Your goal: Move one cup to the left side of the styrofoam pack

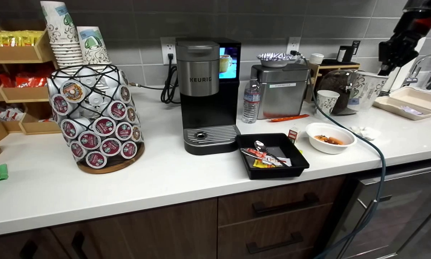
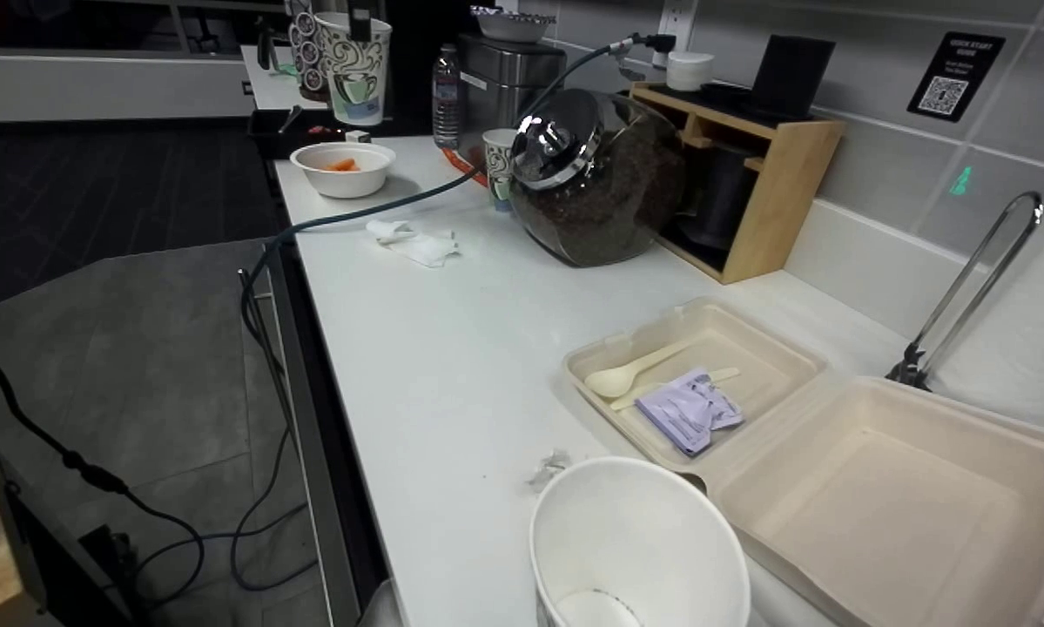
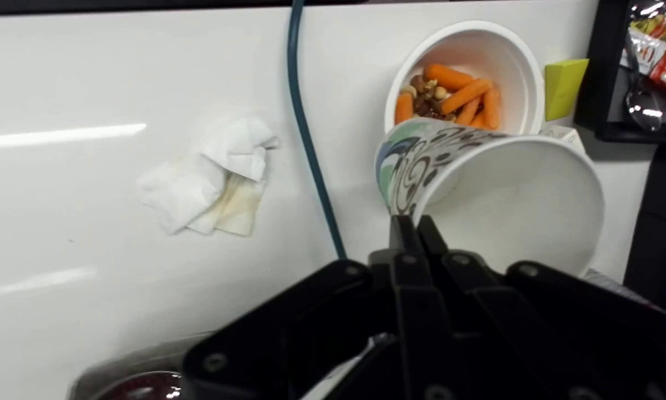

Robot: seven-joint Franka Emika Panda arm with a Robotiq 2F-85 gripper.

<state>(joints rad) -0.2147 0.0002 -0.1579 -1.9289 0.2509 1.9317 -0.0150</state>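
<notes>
My gripper (image 3: pixel 416 225) is shut on the rim of a printed paper cup (image 3: pixel 438 161), white inside with a swirl and green pattern. The cup hangs above the counter, its mouth toward the wrist camera. In both exterior views the gripper (image 1: pixel 383 70) (image 2: pixel 360 24) holds this cup (image 1: pixel 368 91) (image 2: pixel 353 74) in the air. The styrofoam pack is an open beige clamshell container (image 2: pixel 905 496) (image 1: pixel 413 104) with a spoon and a purple packet in one half. Another white cup (image 2: pixel 643 540), mouth up, stands beside it, its outside mostly hidden. The pack is out of the wrist view.
A white bowl of carrots (image 3: pixel 532 72) lies below the held cup. A blue cable (image 3: pixel 305 128) crosses the counter. Crumpled napkins (image 2: pixel 417 244), a glass jar (image 2: pixel 600 183), another printed cup (image 1: pixel 326 102), a black tray (image 1: pixel 244 162) and a wooden shelf (image 2: pixel 783 192) stand around.
</notes>
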